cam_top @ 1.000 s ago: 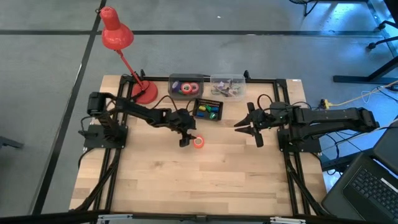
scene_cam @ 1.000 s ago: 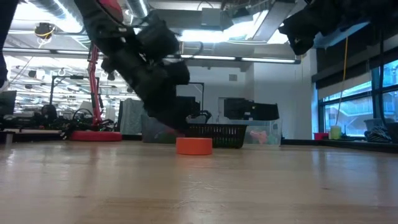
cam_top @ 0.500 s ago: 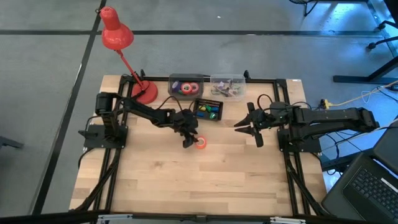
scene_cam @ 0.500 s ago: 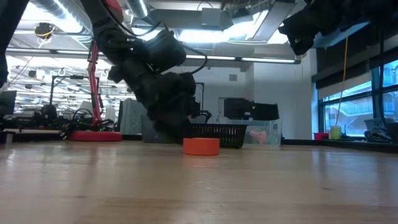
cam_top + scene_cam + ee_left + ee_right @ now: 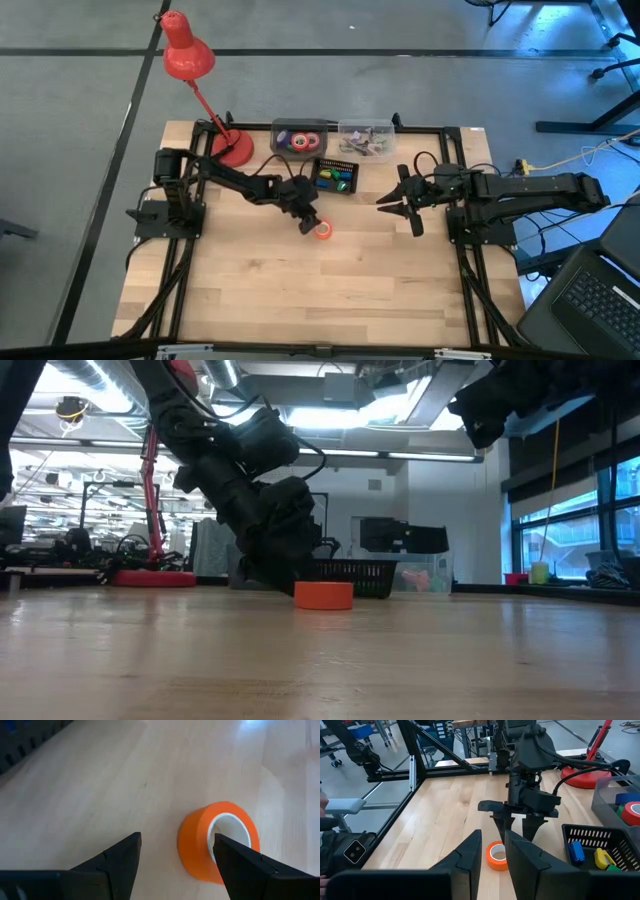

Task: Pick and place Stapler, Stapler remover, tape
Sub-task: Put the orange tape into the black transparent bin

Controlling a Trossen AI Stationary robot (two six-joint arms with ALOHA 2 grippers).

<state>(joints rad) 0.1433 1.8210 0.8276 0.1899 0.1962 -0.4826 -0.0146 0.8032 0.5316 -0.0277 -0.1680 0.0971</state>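
An orange tape roll (image 5: pixel 200 845) lies flat on the wooden table (image 5: pixel 300 290), hollow centre up; it also shows in the high view (image 5: pixel 323 231). My left gripper (image 5: pixel 177 837) is open and slants down just beside the roll, on its left-arm side (image 5: pixel 516 836). One finger stands in front of the roll's hollow in the left wrist view; no touch shows. My right gripper (image 5: pixel 493 834) hovers open, with a narrow gap and nothing between its fingers, high at the table's right (image 5: pixel 392 205). Small blue and yellow-green items lie in a black basket (image 5: pixel 335 176); which is the stapler or remover I cannot tell.
At the far edge stand a bin with tape rolls (image 5: pixel 298 140) and a clear bin of small parts (image 5: pixel 366 138). A red desk lamp (image 5: pixel 190 60) rises from the far left corner. Bare wood stretches toward the near edge.
My left gripper has gone a little toward the table's right and down, closer to the orange roll, and has rolled about its own axis, staying open. The roll has slid slightly toward the right during the first half of that time.
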